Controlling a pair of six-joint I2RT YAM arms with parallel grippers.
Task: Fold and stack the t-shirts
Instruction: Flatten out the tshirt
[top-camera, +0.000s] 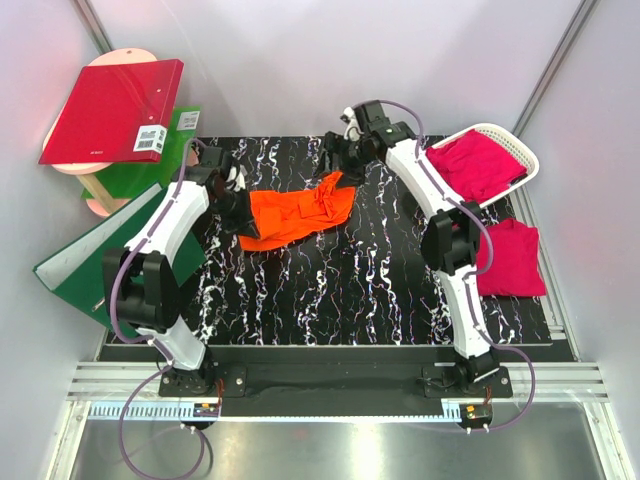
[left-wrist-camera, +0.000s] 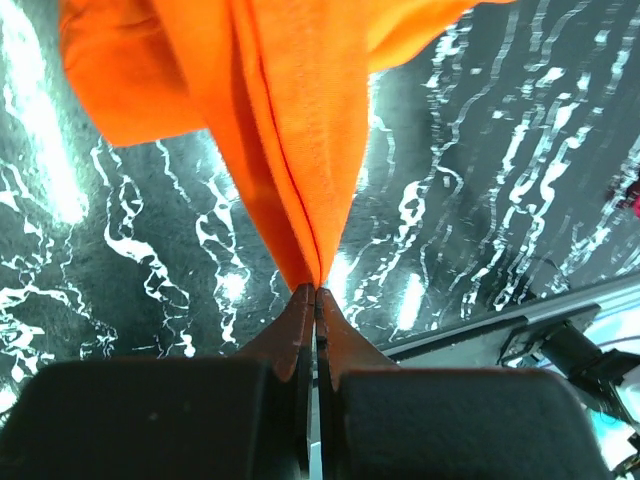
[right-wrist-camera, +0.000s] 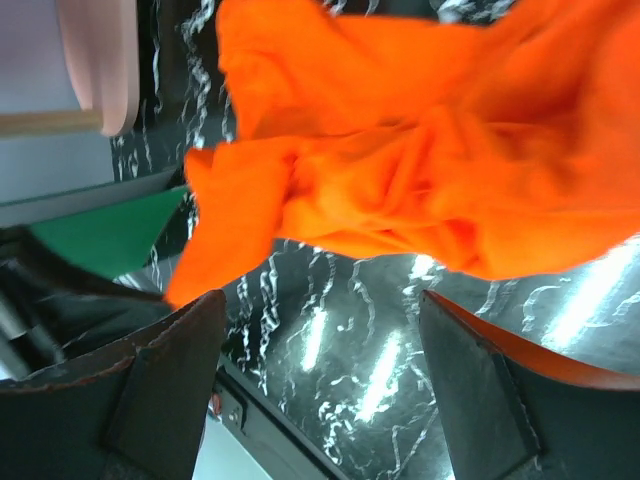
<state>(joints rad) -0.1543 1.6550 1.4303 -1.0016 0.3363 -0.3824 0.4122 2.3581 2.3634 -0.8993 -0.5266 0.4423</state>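
Orange t-shirt (top-camera: 297, 213) lies crumpled on the bench (top-camera: 350, 290), one edge clamped in the left tool (left-wrist-camera: 316, 292). Right tool (right-wrist-camera: 322, 305) gapes beside it, empty. Spreading step, apparently; next, it must grip the opposite edge.

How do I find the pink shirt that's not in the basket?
Start at the black marbled table and go to its right edge. Just nearer than the white basket lies a pink t-shirt, flat on the surface; the other pink t-shirt sits inside the basket.
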